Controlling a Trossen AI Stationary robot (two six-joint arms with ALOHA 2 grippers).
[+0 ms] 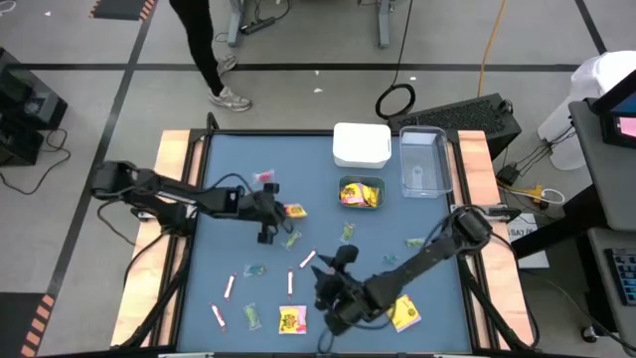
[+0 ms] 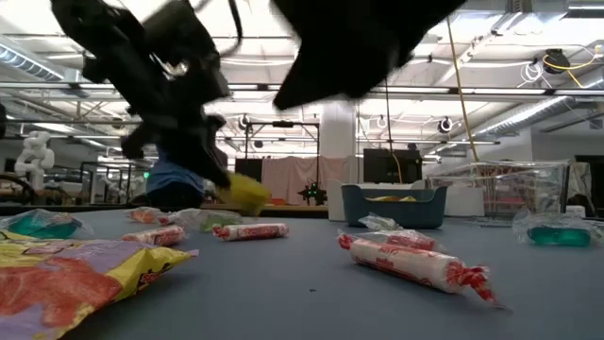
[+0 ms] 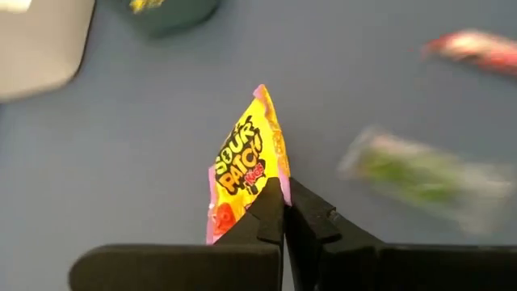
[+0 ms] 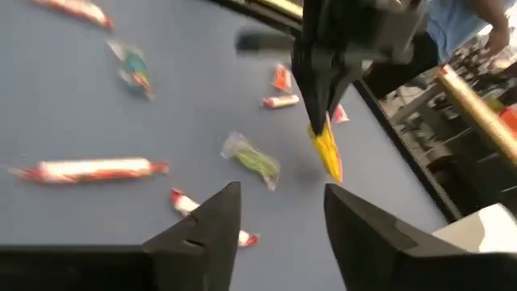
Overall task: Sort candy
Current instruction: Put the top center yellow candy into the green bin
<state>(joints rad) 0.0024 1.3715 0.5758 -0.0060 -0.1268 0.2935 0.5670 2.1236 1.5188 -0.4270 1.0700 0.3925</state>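
Observation:
Candy lies scattered on the blue table (image 1: 229, 249): pink-white sticks (image 1: 307, 260), green clear-wrapped pieces (image 1: 290, 240) and yellow packets (image 1: 292, 319). My left gripper (image 1: 278, 212) is over the table's middle left, shut on one yellow packet with red print (image 3: 246, 162). My right gripper (image 4: 279, 214) hovers open and empty over the near middle (image 1: 333, 268), pointing toward the left gripper (image 4: 323, 113). My left gripper pinches the yellow packet between its two fingertips (image 3: 271, 212) at one end of the wrapper (image 3: 262, 187). The fingers slant down from the table's left. The packet (image 4: 327, 153) hangs below the fingertips, tilted, just above the table.
At the far side stand a white container (image 1: 361, 144), a clear container (image 1: 422, 162) and a teal container (image 1: 361, 192) with yellow packets in it. Another yellow packet (image 1: 404, 313) lies beside my right arm. A person stands on the floor beyond the table (image 1: 204, 50).

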